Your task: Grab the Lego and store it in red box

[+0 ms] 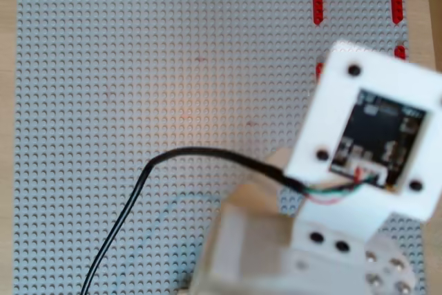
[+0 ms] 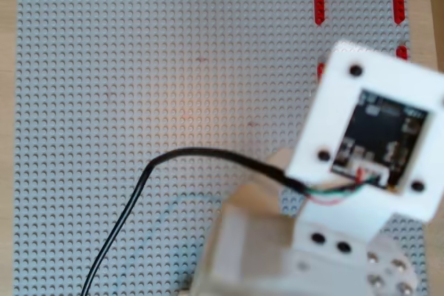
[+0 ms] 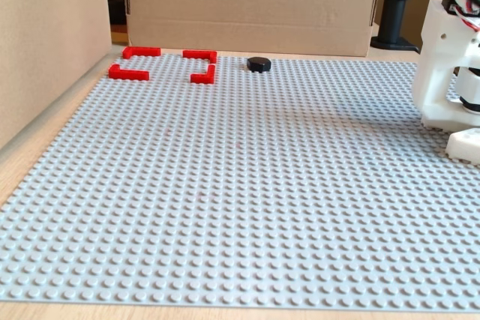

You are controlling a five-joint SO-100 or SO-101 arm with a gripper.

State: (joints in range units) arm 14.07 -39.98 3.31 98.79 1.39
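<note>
End effector not visible in any view; jaw state cannot be told. White arm body point(image 3: 450, 65) at right edge of fixed view. Lego point(image 3: 259, 64) on grey baseplate point(image 3: 240, 207) at far edge, just right of red box point(image 3: 163, 64), outside it, well apart from arm.

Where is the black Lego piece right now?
In the fixed view, the black Lego sits on the grey baseplate near its far edge, just right of the red box.
</note>
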